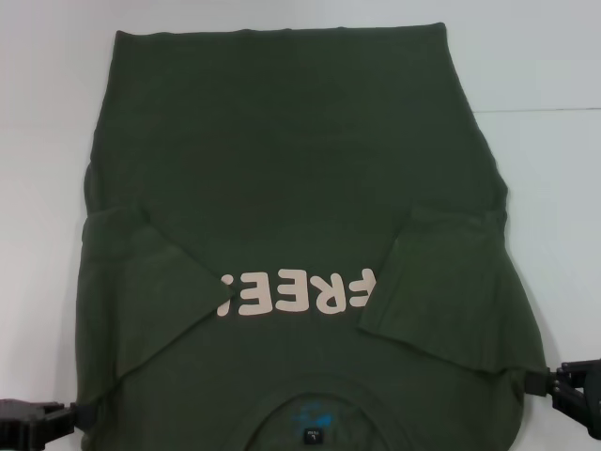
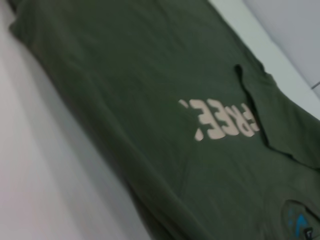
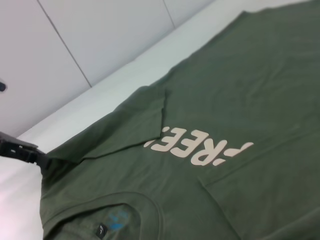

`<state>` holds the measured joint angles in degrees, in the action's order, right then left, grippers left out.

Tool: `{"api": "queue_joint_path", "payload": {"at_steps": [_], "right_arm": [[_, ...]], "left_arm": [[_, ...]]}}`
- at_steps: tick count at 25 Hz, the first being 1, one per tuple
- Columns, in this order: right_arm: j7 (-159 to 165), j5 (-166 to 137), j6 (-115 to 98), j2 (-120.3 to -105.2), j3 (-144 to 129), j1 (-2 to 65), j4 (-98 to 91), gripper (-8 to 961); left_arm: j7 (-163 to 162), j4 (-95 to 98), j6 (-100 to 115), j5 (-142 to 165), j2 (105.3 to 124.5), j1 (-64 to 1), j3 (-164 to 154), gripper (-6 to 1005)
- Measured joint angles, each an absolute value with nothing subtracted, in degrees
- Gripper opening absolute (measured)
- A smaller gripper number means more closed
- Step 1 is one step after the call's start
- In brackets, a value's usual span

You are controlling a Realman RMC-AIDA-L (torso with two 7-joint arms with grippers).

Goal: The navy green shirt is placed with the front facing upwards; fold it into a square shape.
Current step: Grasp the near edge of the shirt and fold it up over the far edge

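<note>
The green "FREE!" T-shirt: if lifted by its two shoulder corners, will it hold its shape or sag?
The T-shirt would probably sag: it is thin cloth, its sleeves already lie folded flat over the chest. It looks light, so it may drag and wrinkle on the table. The left hand and right hand sit at its shoulder corners.

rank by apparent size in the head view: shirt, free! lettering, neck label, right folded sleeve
1. shirt
2. right folded sleeve
3. lettering, somewhat smaller than the sleeve, partly covered by it
4. neck label
</note>
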<state>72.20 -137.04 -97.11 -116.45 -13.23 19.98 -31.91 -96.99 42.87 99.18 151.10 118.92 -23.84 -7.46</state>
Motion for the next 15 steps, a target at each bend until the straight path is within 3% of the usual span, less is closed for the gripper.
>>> {"api": "queue_joint_path", "payload": {"at_steps": [15], "right_arm": [[61.37,-136.93,-101.17,-115.87,-7.52,15.78,-29.45,26]], "left_arm": [[-81.15,41.77,103.18,148.07,119.37,-20.96,-3.37,59]]}}
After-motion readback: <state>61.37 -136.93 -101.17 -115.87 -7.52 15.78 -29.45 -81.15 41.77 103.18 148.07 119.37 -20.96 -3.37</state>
